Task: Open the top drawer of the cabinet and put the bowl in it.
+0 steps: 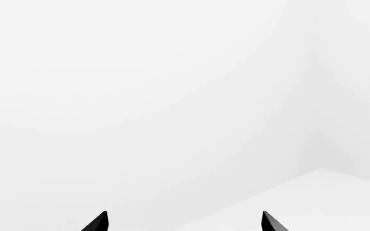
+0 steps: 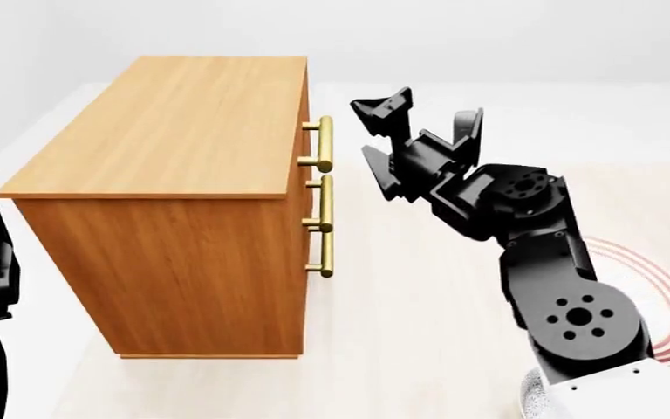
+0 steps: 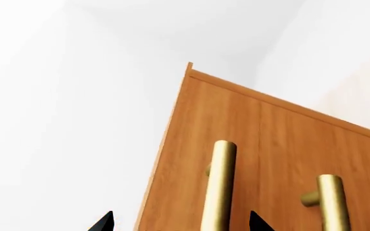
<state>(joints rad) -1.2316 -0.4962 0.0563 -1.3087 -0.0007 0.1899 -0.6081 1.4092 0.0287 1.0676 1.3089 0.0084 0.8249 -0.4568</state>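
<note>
We swing the right pincer, spread and grasping nothing, at three o'clock of the top drawer on the cabinet to line up its handle; bowl partly seen

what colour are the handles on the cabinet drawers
Shiny brass-gold bar handles on the orange-brown cabinet. The right wrist view shows them best.
</note>
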